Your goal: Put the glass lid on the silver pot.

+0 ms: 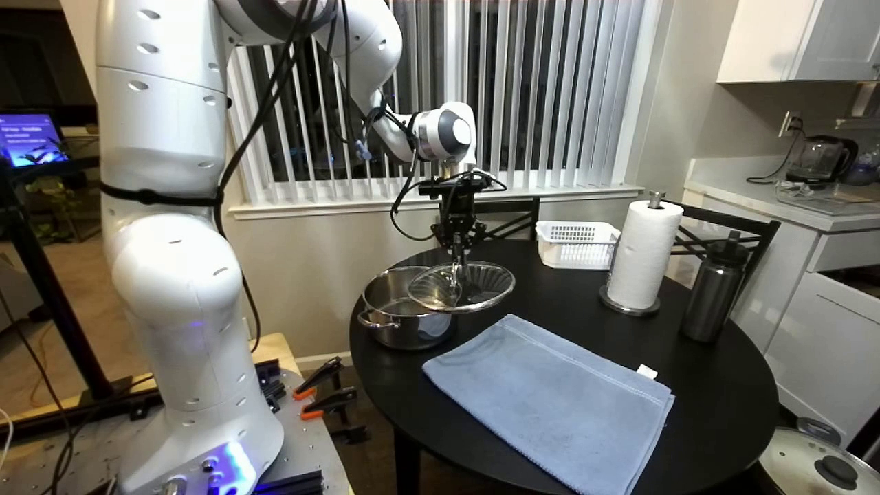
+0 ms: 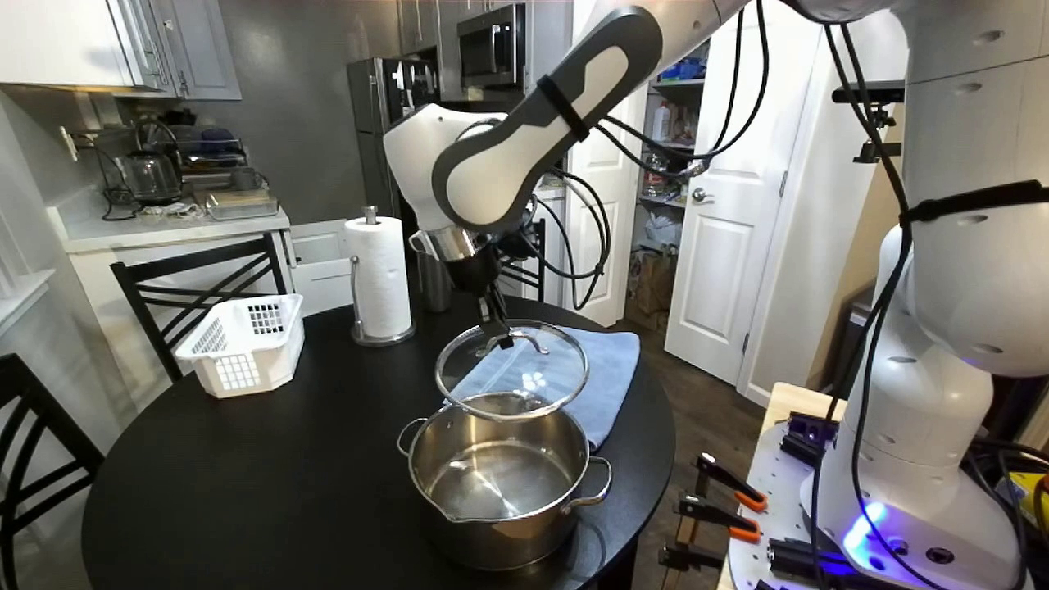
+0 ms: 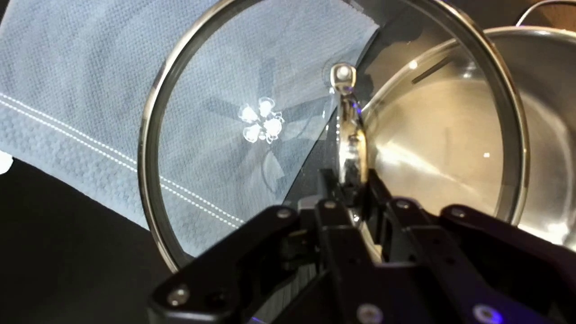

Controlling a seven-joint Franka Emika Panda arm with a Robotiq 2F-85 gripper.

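The gripper (image 3: 351,181) is clamped on the metal handle (image 3: 349,135) of the glass lid (image 2: 512,373), holding it raised above the tabletop (image 1: 715,405). The silver pot (image 2: 508,541) stands upright on that surface, and the lid hangs off-centre to it: in the wrist view the glass overlaps part of the pot's mouth and part of the blue-grey cloth (image 1: 550,405). Whether the lid's edge touches the pot's rim is hard to judge from these angles. The cloth lies flat on the tabletop, near the pot. Well apart from the pot stand a white basket (image 1: 576,245), a paper towel roll (image 1: 644,254) and, near the roll, a dark metal bottle (image 1: 713,292)
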